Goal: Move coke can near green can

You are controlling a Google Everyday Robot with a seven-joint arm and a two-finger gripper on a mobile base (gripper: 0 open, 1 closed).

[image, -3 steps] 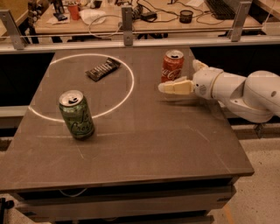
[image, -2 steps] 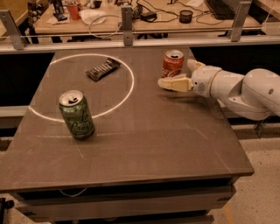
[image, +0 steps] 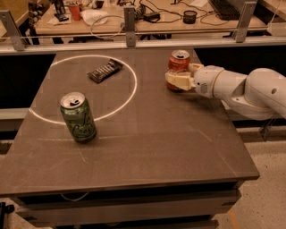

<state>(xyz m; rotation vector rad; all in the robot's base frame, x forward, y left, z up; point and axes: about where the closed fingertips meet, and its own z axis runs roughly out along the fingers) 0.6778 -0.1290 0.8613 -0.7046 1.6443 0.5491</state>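
The red coke can (image: 179, 62) stands upright at the far right of the dark table (image: 147, 143). My gripper (image: 184, 75) reaches in from the right on a white arm (image: 243, 89). Its pale fingers (image: 178, 82) are closing and straddle the can's lower half, one in front, one behind to the right. The can rests on the table. The green can (image: 79, 118) stands upright at the near left, on the line of a white circle, well apart from the red can.
A dark snack bar wrapper (image: 105, 71) lies inside the white circle (image: 133, 87) at the far left. A metal rail with posts (image: 129, 24) runs behind the table. A cluttered desk (image: 147, 13) lies beyond it. The table's right edge (image: 232, 147) is close under my arm.
My gripper has moved left and away from the camera towards the coke can; its fingers now sit around the can instead of in front of it. Both cans have stayed put.
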